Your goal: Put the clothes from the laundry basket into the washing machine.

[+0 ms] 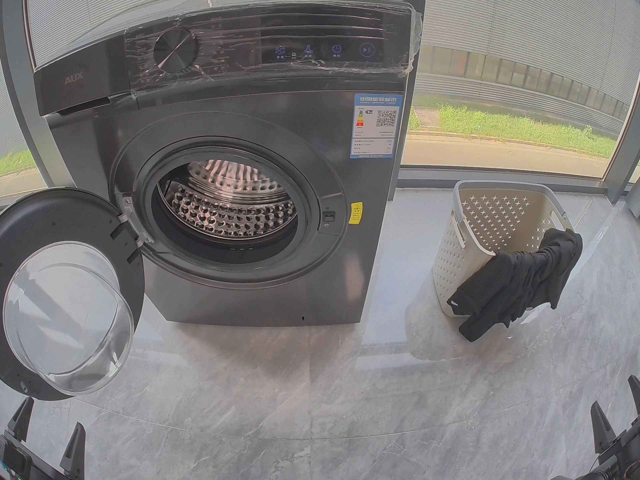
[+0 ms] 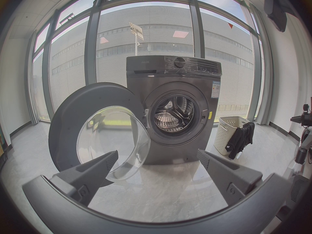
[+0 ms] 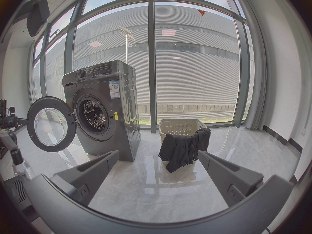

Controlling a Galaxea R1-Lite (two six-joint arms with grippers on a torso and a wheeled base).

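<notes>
The head view looks forward and down, close upon the washing machine [image 1: 227, 188] at left and the laundry basket [image 1: 493, 235] at right. Each wrist view sits low and farther back: the left claw [image 2: 156, 152] faces the machine's open door [image 2: 97, 130], the right claw [image 3: 157, 153] the basket. All three views share both.

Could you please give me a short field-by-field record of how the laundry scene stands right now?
washing machine: on the floor, to the left of the basket
door: swung open to the left
drum: no clothes visible inside
laundry basket: white, upright
black garment: draped over the basket's near rim, hanging outside
left claw: open, empty
right claw: open, empty
</notes>
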